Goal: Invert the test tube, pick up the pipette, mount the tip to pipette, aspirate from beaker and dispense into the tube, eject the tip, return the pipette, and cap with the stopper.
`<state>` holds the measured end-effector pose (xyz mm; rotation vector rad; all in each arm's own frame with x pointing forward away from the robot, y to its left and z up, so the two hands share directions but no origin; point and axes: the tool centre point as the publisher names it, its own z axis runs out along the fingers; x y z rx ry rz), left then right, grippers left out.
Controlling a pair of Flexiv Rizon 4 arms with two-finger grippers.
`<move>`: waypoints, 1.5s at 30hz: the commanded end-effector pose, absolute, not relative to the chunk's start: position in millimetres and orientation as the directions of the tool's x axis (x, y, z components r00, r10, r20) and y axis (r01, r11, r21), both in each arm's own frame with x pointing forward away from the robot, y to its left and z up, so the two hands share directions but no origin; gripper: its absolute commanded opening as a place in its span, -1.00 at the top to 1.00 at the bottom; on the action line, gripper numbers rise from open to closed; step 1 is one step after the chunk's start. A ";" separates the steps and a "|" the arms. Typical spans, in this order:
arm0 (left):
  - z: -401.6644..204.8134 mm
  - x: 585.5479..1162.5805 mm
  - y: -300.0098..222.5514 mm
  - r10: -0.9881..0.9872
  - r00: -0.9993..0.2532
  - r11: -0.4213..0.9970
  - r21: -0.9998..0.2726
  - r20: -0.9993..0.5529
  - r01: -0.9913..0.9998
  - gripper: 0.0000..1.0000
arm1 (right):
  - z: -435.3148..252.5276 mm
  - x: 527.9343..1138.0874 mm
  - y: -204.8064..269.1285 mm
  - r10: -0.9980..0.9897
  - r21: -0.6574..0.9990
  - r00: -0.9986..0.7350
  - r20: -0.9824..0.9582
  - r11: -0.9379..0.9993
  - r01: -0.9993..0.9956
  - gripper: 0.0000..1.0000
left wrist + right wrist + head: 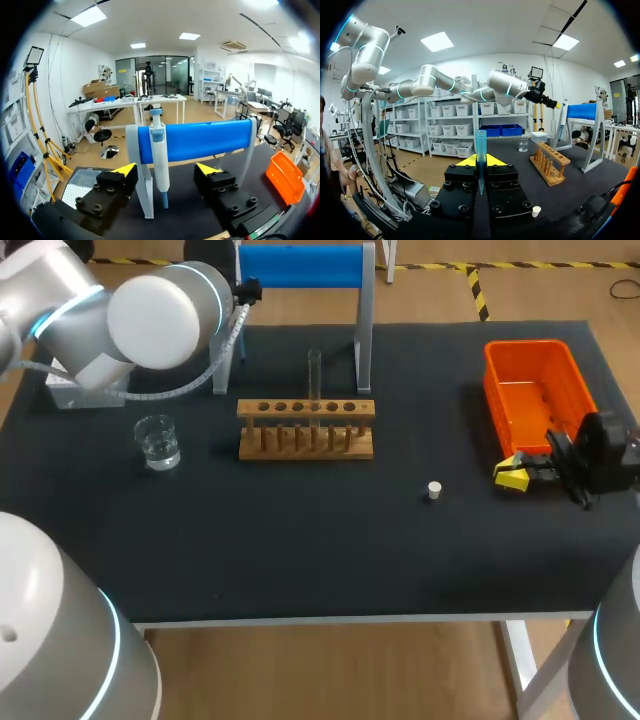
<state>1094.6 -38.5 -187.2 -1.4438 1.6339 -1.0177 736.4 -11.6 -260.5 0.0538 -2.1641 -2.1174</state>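
Right gripper [480, 161] clamps blue tip [480, 140]; left gripper [166, 170] gapes before pipette [158, 145], over black table [300, 530].

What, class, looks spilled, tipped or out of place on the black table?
Nothing stands out. The clear glass beaker stands upright with no puddle around it, the glass test tube stands upright in the wooden rack, and the small white stopper sits alone, apart from the rack.

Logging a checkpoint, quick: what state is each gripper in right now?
Left gripper: open, fingers on either side of the hanging pipette, not touching it.
Right gripper: shut on the blue pipette tip.
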 end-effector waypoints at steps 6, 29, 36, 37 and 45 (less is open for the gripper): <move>-186.1 1105.8 -51.2 -0.997 -0.072 0.044 -0.909 -0.015 -0.415 -0.03 | -260.4 735.7 -12.3 -0.104 0.998 -0.993 0.056 0.026 0.053 1.00; -189.3 1131.8 -46.2 -1.000 -0.025 0.004 -0.917 0.006 -0.398 -0.25 | -260.4 735.7 -12.3 -0.104 0.998 -0.993 0.056 0.026 0.053 1.00; -190.7 1140.0 -44.7 -1.000 -0.024 0.000 -0.919 0.010 -0.393 -0.22 | -260.4 735.7 -12.3 -0.104 0.998 -0.993 0.056 0.026 0.053 1.00; -190.9 1140.7 -44.9 -1.000 -0.024 -0.001 -0.920 0.011 -0.392 -0.23 | -260.4 735.7 -12.3 -0.104 0.998 -0.993 0.056 0.026 0.053 1.00; -194.4 1150.6 -42.3 -1.000 -0.019 -0.006 -0.920 0.015 -0.391 -0.18 | -260.4 735.7 -12.3 -0.104 0.998 -0.993 0.056 0.026 0.053 1.00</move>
